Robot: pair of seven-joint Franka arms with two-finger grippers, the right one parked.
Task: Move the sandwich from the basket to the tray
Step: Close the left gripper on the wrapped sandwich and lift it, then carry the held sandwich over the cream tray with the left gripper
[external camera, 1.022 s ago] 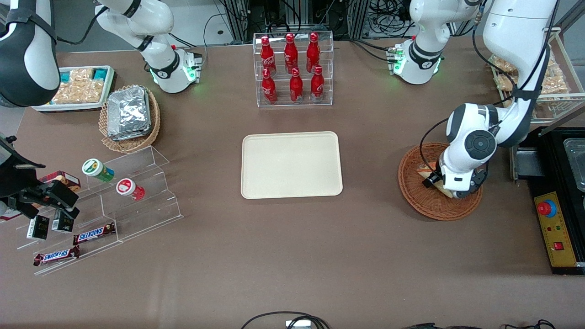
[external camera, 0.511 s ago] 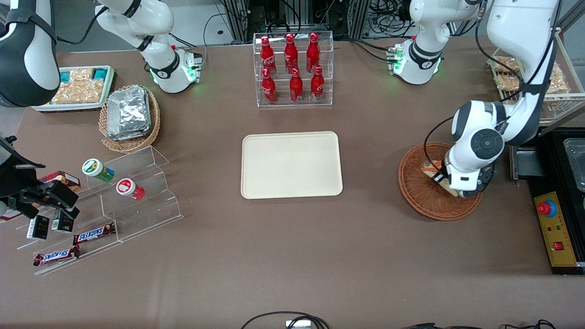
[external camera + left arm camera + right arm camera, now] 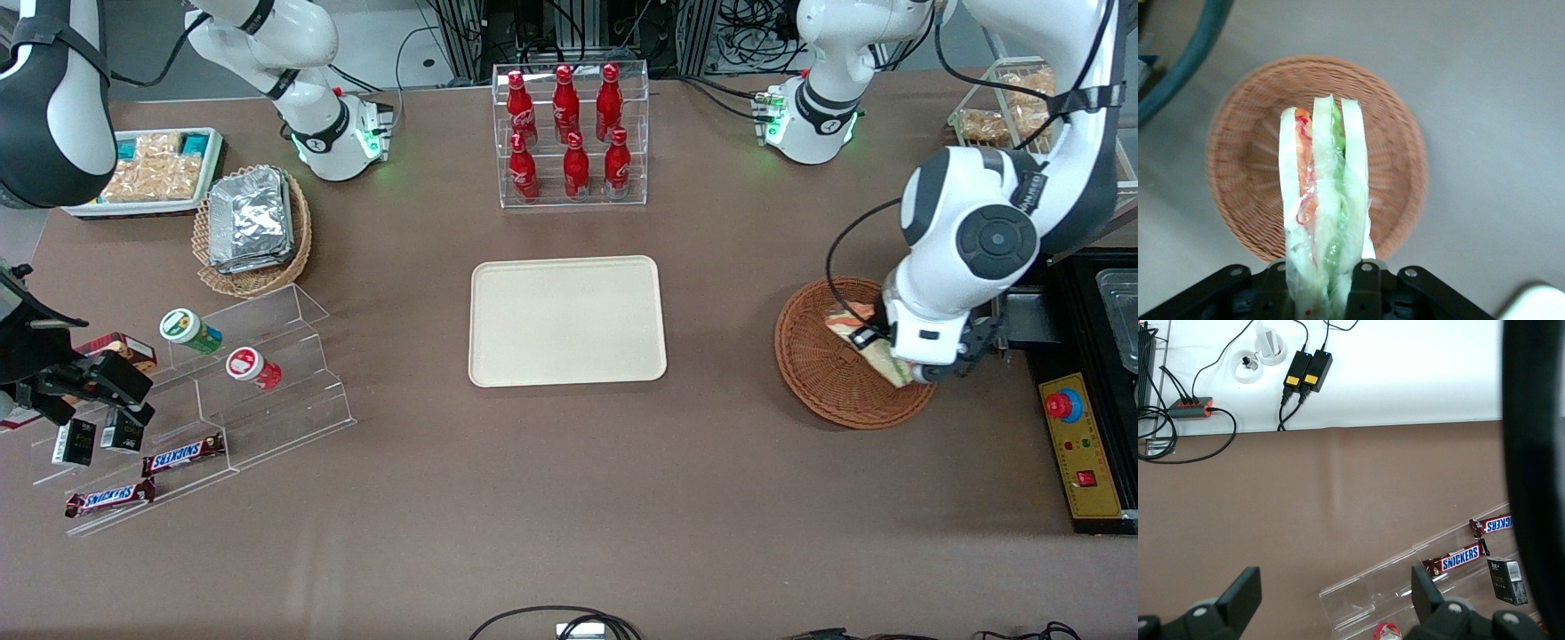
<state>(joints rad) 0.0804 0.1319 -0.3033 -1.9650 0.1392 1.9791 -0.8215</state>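
My left gripper (image 3: 876,351) (image 3: 1319,287) is shut on the sandwich (image 3: 1323,200) (image 3: 876,347), a clear-wrapped wedge of white bread with orange and green filling. It holds the sandwich in the air above the reddish-brown wicker basket (image 3: 822,373) (image 3: 1245,167), which lies empty under it. The cream tray (image 3: 567,320) lies flat and bare at the table's middle, toward the parked arm's end from the basket.
A clear rack of red bottles (image 3: 569,133) stands farther from the front camera than the tray. A black control box with a red button (image 3: 1080,444) sits beside the basket at the working arm's end. A tan basket of foil packs (image 3: 252,222) and clear snack shelves (image 3: 204,391) lie toward the parked arm's end.
The left gripper has risen out of the basket with the sandwich in its grip, and the arm's wrist has lifted and shifted slightly toward the working arm's end.
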